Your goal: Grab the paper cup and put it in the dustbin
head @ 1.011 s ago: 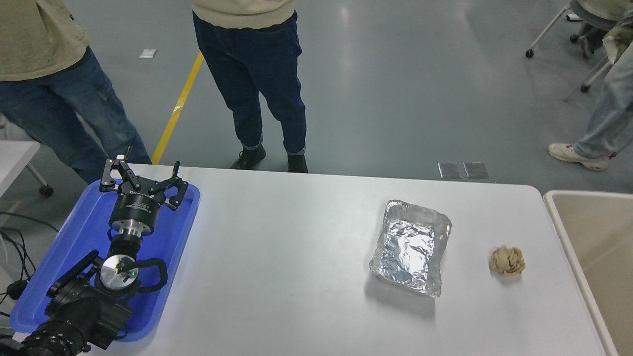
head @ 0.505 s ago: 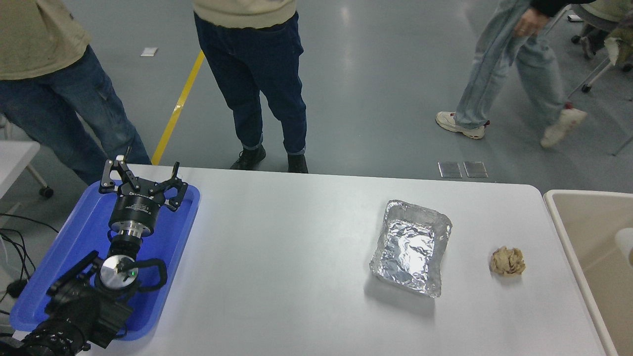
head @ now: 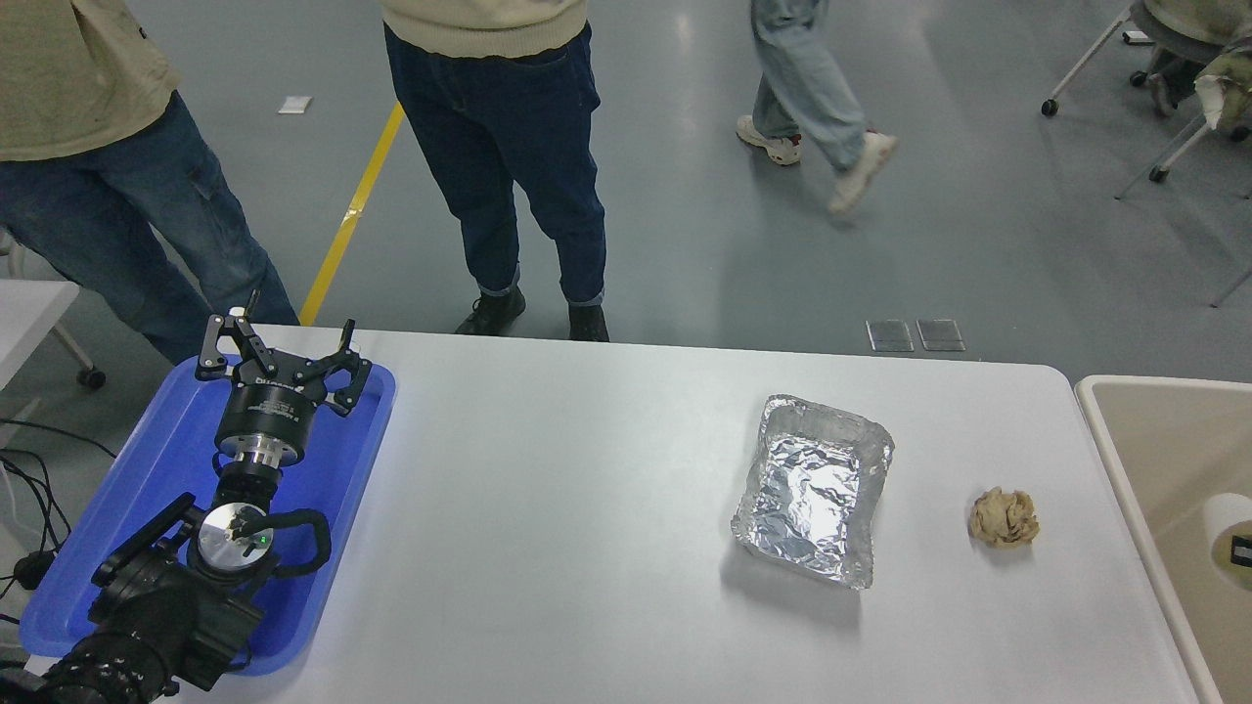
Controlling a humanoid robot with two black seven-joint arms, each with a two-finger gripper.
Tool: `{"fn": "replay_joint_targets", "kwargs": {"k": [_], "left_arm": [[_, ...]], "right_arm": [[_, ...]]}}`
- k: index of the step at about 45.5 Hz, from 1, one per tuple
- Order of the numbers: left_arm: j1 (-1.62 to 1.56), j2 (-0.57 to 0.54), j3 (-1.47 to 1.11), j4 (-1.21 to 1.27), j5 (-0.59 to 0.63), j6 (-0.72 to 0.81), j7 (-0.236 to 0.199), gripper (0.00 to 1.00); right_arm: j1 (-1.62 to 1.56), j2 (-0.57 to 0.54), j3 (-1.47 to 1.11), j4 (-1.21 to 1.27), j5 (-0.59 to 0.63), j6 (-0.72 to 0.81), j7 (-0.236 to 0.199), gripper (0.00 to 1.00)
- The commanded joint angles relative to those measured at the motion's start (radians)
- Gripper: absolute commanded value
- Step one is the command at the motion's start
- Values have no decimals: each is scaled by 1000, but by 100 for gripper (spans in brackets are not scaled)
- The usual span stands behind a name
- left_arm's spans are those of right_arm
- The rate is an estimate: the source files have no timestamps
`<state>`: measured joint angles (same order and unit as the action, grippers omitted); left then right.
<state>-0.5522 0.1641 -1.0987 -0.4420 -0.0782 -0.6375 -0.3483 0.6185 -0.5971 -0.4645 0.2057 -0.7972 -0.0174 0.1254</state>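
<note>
The right tool [head: 1243, 550] shows only as a sliver of black at the picture's right edge, touching the cup [head: 1223, 514]. I cannot tell whether it is gripping the cup or has let go. The rest of that arm is out of view.

The cup sits inside the outline of the bin [head: 1164, 440], well within its near rim and seen against its pale inside. Whether it hangs above the bin or already rests in it cannot be told from this view.

A second ago the bin showed nothing in it. Half a second ago a pale edge of the cup appeared higher up at the frame's edge, and now more of it shows, lower down. That reads as the cup being carried in over the bin and downward, so the pick-up looks done and the task is probably at its final step. What remains is the release, if it has not happened already.

On the counter [head: 587, 508], the paper ball [head: 1003, 516] and the foil tray [head: 812, 489] lie where they were, left of the bin and apart from each other.

The left tool [head: 289, 342] is parked at the lower left above the blue tray [head: 333, 469], spread open and holding nothing. People stand or walk beyond the far side.
</note>
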Motion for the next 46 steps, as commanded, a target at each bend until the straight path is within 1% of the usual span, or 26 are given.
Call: {"fn": "replay_joint_targets", "kwargs": {"k": [1, 16, 26, 30, 37, 46], "left_arm": [[0, 0, 0, 0, 0, -1, 0, 100], [0, 0, 0, 0, 0, 1, 0, 100], [0, 0, 0, 0, 0, 1, 0, 100], [0, 0, 0, 0, 0, 1, 0, 100], [0, 0, 0, 0, 0, 1, 0, 100], [0, 0, 0, 0, 0, 1, 0, 100]], "right_arm": [[-17, 7, 21, 0, 15, 2, -1, 100], [-6, -20, 20, 11, 15, 8, 8, 100], [41, -24, 15, 78, 15, 14, 8, 100], [92, -42, 10, 158, 15, 14, 8, 100], [219, -125, -12, 372, -3, 16, -1, 100], [403, -170, -141, 566, -2, 40, -3, 100]]}}
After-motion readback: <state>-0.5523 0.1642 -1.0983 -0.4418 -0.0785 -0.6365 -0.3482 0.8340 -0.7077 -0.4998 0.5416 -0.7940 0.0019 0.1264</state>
